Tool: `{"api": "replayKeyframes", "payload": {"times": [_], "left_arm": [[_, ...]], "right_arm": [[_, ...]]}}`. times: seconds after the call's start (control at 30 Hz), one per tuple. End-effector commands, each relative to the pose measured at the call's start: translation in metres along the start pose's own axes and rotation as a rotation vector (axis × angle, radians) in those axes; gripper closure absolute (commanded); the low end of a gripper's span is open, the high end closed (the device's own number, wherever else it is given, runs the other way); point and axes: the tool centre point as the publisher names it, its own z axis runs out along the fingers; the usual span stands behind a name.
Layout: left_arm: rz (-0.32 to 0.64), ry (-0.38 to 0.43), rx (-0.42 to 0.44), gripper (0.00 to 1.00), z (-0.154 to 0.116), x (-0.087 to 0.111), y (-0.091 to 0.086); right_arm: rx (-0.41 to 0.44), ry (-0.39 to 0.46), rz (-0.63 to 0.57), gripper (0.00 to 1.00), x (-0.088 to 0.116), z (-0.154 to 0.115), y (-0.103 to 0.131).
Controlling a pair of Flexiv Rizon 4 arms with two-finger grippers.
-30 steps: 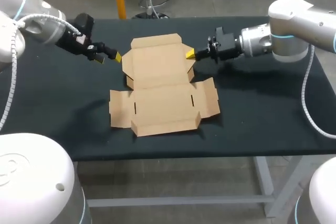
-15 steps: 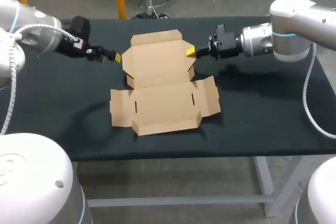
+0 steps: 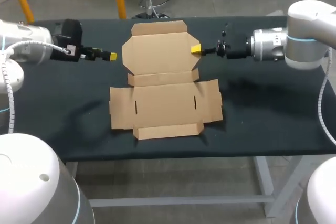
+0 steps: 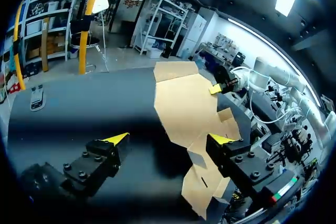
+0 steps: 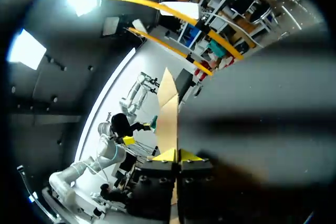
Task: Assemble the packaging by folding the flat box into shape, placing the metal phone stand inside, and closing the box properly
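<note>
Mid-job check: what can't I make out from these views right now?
No view shows the metal phone stand; its place cannot be told.
Right wrist view: the box is edge-on in the right gripper, so its panels cannot be read.
Left wrist view: one finger of the left gripper covers the box's near flaps.
Head view: the right gripper's hold is too small to judge.

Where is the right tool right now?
In the head view, the right tool pinches the right edge of the flat box's far panel, opposite the open left tool on the panel's other side.
</note>
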Motion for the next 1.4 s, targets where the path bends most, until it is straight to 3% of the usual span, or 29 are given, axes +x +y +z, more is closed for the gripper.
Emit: {"api": "replayKeyframes", "payload": {"times": [0.03, 0.23, 0.4, 0.7, 1.1, 1.4], "left_arm": [[0.017, -0.017, 0.033, 0.00, 0.006, -0.003, -0.002], [0.060, 0.051, 0.067, 0.00, 0.016, -0.010, -0.013], [0.089, 0.185, 0.107, 0.00, 0.022, -0.013, -0.019], [0.114, 0.306, 0.115, 0.00, 0.040, -0.011, -0.028], [0.182, 0.420, 0.113, 0.00, 0.058, 0.020, -0.039], [0.205, 0.477, 0.114, 0.00, 0.069, 0.031, -0.044]], "right_arm": [[-0.032, 0.018, -0.034, 1.00, 0.008, -0.004, -0.002], [-0.044, 0.054, -0.083, 1.00, 0.012, -0.006, 0.000], [-0.050, 0.060, -0.101, 1.00, 0.011, -0.007, 0.003], [-0.063, 0.087, -0.141, 1.00, 0.015, -0.009, 0.007], [-0.075, 0.116, -0.186, 1.00, 0.018, -0.005, 0.015], [-0.087, 0.138, -0.216, 1.00, 0.024, -0.002, 0.019]]}}
